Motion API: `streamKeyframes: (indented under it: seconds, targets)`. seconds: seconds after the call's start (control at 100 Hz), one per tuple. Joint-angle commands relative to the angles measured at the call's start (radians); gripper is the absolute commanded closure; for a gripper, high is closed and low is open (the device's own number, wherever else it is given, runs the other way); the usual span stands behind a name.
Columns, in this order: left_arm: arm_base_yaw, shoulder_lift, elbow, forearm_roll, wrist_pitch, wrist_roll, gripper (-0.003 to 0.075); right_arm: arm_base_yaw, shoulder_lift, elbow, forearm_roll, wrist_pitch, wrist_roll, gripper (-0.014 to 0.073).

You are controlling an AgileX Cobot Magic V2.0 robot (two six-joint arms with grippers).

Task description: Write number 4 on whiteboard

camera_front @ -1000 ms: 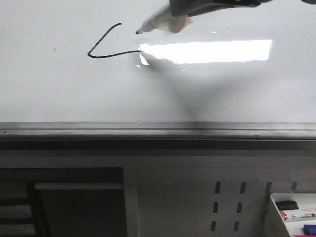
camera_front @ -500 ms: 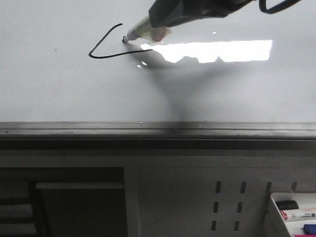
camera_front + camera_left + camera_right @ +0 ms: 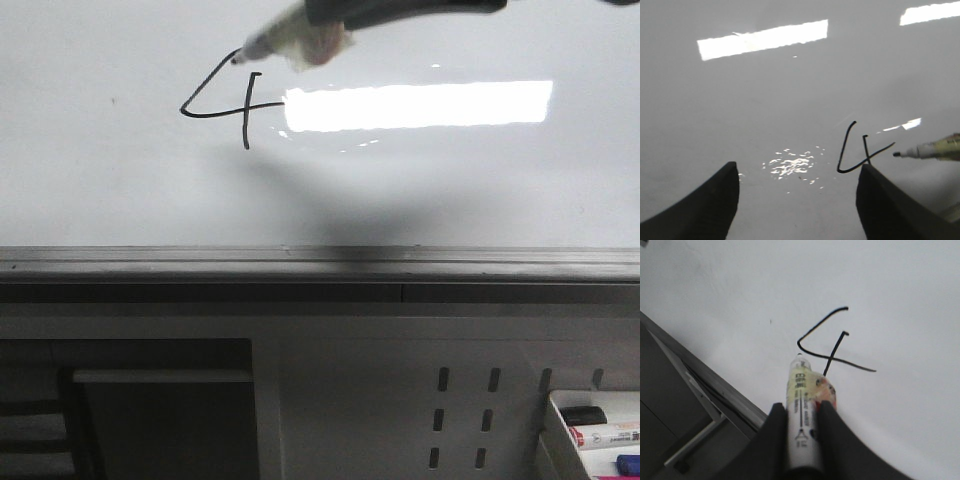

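Observation:
The whiteboard [image 3: 120, 190] fills the upper front view above its grey bottom rail [image 3: 320, 262]. A thin black number 4 [image 3: 245, 110] is drawn on it, left of the bright light reflection. It also shows in the left wrist view [image 3: 868, 160] and the right wrist view [image 3: 831, 359]. My right gripper [image 3: 802, 407] is shut on a black-tipped marker [image 3: 290, 42] and reaches in from the top edge. The marker tip hovers by the top of the 4's angled stroke. My left gripper [image 3: 799, 170] is open and empty, facing the board beside the 4.
Below the rail is a grey slotted panel [image 3: 400, 400]. A white tray [image 3: 553, 420] at the lower right holds spare markers. A dark recess [image 3: 150, 420] lies at the lower left.
The short vertical stroke now crosses the horizontal line, making the 4. The marker has then moved up and left, off the end of that stroke.

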Motion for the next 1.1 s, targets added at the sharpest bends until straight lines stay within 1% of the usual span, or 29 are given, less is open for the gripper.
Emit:
streamKeyframes:
  seconds: [0.0, 0.26, 0.4, 0.49, 0.62, 0.7, 0.77, 0.85, 0.9, 0.94, 1.09]
  targets:
    - [-0.065, 0.000, -0.027, -0.007, -0.076, 0.023, 0.0260, 0.000, -0.062, -0.030, 0.017, 0.036, -0.012, 0.0643]
    - [-0.332, 0.070, -0.027, 0.002, -0.078, 0.148, 0.0261, 0.000, -0.073, -0.032, 0.036, 0.143, -0.012, 0.0643]
    - [-0.422, 0.117, -0.027, 0.075, -0.092, 0.157, 0.0261, 0.000, -0.073, -0.032, 0.036, 0.176, -0.012, 0.0643]
    - [-0.439, 0.140, -0.038, 0.086, -0.094, 0.157, 0.0267, 0.000, -0.073, -0.032, 0.036, 0.194, -0.012, 0.0643]
    - [-0.439, 0.156, -0.059, 0.096, -0.098, 0.157, 0.0297, 0.000, -0.061, -0.030, 0.034, 0.234, -0.012, 0.0643]
    - [-0.439, 0.156, -0.071, 0.124, -0.100, 0.157, 0.0302, 0.000, -0.042, -0.030, 0.025, 0.267, 0.014, 0.0643]
    - [-0.439, 0.156, -0.078, 0.144, -0.100, 0.157, 0.0302, 0.000, -0.017, -0.030, -0.017, 0.310, 0.059, 0.0643]
    - [-0.439, 0.156, -0.081, 0.180, -0.094, 0.157, 0.0302, 0.000, 0.009, -0.030, -0.112, 0.363, 0.140, 0.0643]
    - [-0.439, 0.156, -0.081, 0.211, -0.069, 0.157, 0.0302, 0.000, 0.022, -0.030, -0.171, 0.385, 0.188, 0.0643]
    - [-0.439, 0.160, -0.081, 0.234, -0.037, 0.157, 0.0302, 0.000, 0.026, -0.030, -0.194, 0.384, 0.207, 0.0643]
    - [-0.439, 0.167, -0.081, 0.324, 0.075, 0.157, 0.0302, -0.004, 0.026, -0.032, -0.206, 0.385, 0.216, 0.0643]
